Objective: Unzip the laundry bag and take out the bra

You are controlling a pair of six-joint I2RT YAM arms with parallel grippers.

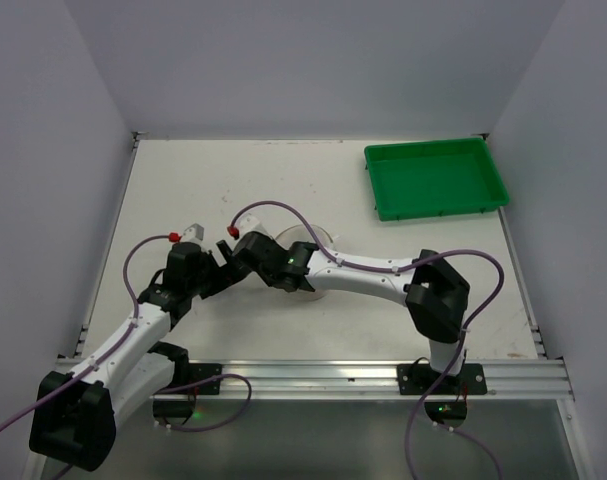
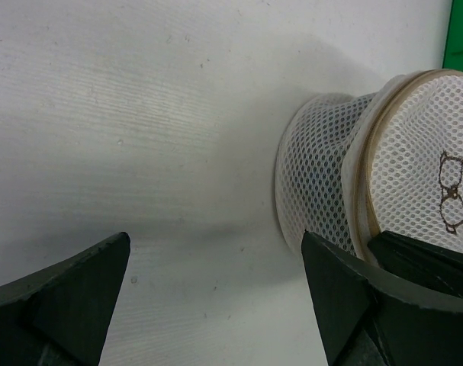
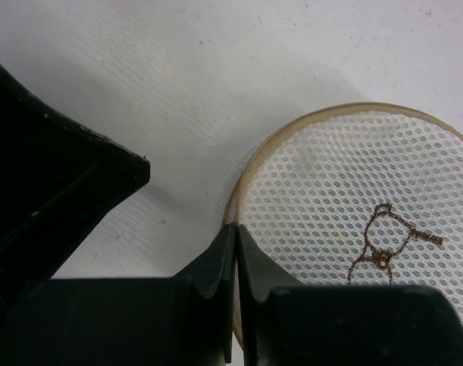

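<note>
Pale grey walls (image 1: 313, 60) enclose a white table (image 1: 233, 180) under even light.

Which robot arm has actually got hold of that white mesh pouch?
The right gripper: its jaws are pinched shut on the rim of the laundry bag; the left gripper gapes open beside it.

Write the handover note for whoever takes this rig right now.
Left gripper: open, holding nothing, just beside the laundry bag.
Right gripper: shut at the bag's tan rim; I cannot tell whether it has the zip pull.
Bag: mid-table, partly under the right arm. The green tray is at the far right.
Done: both arms are at the bag, with a pinch on its rim.
Left: no opening shows and no bra is in sight, so unzip the bag and take the bra out.
</note>
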